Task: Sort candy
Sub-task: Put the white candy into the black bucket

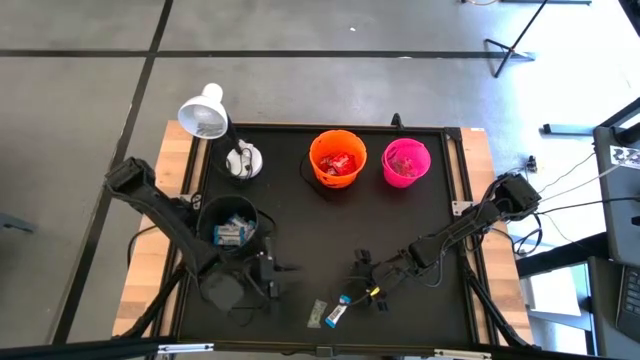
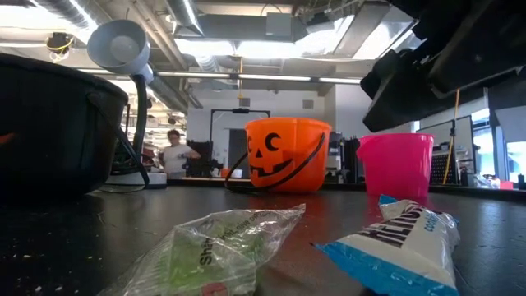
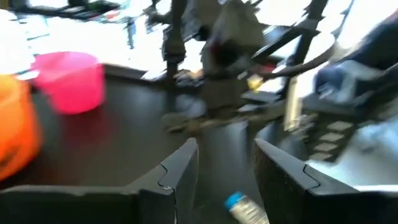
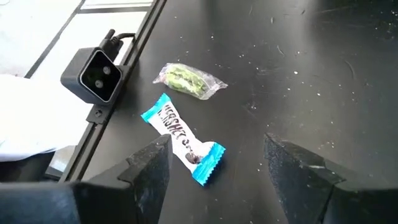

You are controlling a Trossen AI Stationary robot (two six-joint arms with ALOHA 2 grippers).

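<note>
Lining up over a loose candy.

My right claw [image 1: 362,272] hangs with its jaws spread wide and empty, above the blue-and-white candy [image 4: 182,138], which lies flat near the table's [image 1: 300,225] front edge, the green clear-wrapped candy [image 4: 188,79] just beside it. Next, I judge, I drop straight down and straddle the blue bar without nudging its neighbour. My left claw [image 1: 278,268] waits near the black bucket [image 1: 228,226], parted and empty. The orange bucket [image 1: 337,158] and pink bucket [image 1: 405,162] stand close together, far side.
</note>
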